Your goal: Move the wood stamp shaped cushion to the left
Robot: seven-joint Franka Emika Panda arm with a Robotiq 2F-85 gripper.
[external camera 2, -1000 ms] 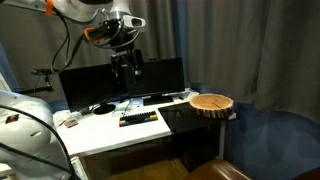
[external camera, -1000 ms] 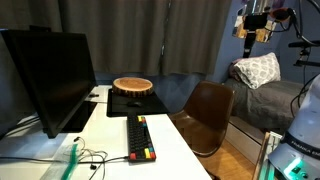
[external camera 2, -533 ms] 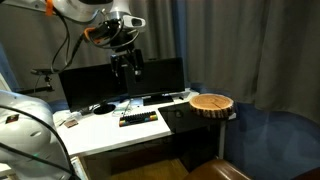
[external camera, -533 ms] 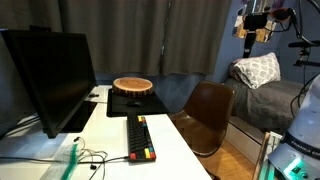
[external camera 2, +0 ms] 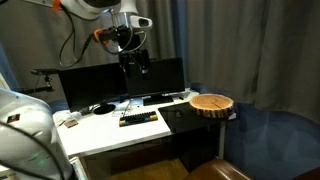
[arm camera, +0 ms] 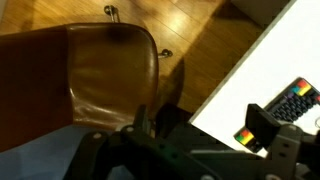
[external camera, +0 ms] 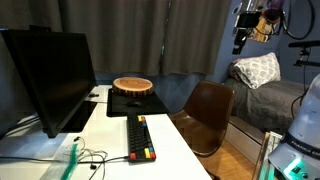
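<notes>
Jaws stand wide apart with nothing between them: the wrist view shows two dark fingers at the bottom edge with an open gap. They hang from the arm (external camera 2: pixel 100 10) high up beside the white tabletop (external camera 2: pixel 110 137), pointing down above the brown chair. In an exterior view the end of the arm (external camera: pixel 250 15) shows at the upper right, far above the keyboard and the cushion.

A round cushion (external camera 2: pixel 211 103) printed like a slice of tree stump, tan on top with a darker brown rim, lies flat on a black surface (external camera 2: pixel 185 118) at the end of the tabletop. It is well apart from the jaws and untouched. In an exterior view the cushion (external camera: pixel 132 85) sits beyond the far end of the keyboard (external camera: pixel 141 138), with the monitor (external camera: pixel 45 80) off to one side. A brown chair (external camera: pixel 205 110) stands beside the tabletop, and a white patterned pillow (external camera: pixel 257 68) lies further off.

From the wrist, the view looks down on the brown chair (arm camera: pixel 100 80), a wooden floor (arm camera: pixel 190 25) and a corner of the tabletop (arm camera: pixel 250 70), where one end of the keyboard (arm camera: pixel 290 100) shows its coloured keys. No part of the cushion appears in the wrist view.
</notes>
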